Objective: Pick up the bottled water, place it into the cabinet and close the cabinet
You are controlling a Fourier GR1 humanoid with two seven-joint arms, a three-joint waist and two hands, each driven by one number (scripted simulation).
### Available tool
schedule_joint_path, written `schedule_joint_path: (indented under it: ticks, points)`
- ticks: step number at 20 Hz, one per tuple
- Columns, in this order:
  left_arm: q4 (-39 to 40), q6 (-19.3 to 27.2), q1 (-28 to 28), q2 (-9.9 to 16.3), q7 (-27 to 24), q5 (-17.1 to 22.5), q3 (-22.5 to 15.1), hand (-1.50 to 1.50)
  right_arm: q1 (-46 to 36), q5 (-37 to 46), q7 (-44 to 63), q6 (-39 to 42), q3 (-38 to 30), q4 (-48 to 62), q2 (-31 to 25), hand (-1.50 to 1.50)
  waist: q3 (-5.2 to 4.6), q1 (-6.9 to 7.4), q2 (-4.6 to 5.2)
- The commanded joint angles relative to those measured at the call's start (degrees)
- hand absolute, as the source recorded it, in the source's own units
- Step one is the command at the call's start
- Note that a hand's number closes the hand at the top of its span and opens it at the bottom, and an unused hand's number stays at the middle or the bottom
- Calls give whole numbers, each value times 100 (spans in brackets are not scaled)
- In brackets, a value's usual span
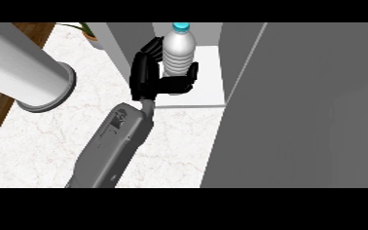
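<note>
A black hand, just above the centre of the head view, curls its fingers and thumb round a bottle of water, the fingers wrapped along the bottle's nine o'clock side and the thumb hooked round at about five o'clock. The bottle stands upright in that grasp, clear-bodied with a blue cap at twelve o'clock, its lower part hidden behind the hand. It sits over the white floor of the open cabinet, inside the opening; whether its base touches the shelf cannot be told. The grey forearm behind the hand runs down toward seven o'clock and leaves the view at the lower edge; from this angle alone it cannot be told with certainty which arm it is, though it comes in left of centre. At three o'clock of the hand the cabinet door, a broad grey panel, fills the right side of the view, standing open. At nine o'clock a thick pale cylinder with a flanged end slants in from the left edge over the white marbled counter. Up at eleven o'clock, near the cabinet's left wall, a potted plant shows a few green leaves beside a strip of wooden floor.
</note>
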Motion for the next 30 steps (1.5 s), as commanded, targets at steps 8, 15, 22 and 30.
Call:
schedule_joint_path:
  ticks: [8,15,22,30]
  points:
    - [1967,472,-1280,-37,-254,-166,189,150,67,150,162,83,-91,-567,-242,-150,-1,-60,20]
    - [2989,822,-1829,-38,-461,-72,84,150,217,-109,-341,99,-63,-331,-246,-150,3,-134,30]
    - [4338,633,-2192,55,-984,-560,728,150,431,21,-136,30,165,-823,-404,-150,-3,-188,54]
    - [5153,854,-2697,-37,-1266,-560,992,150,212,-248,-200,123,-180,-637,-463,-150,-5,-234,101]
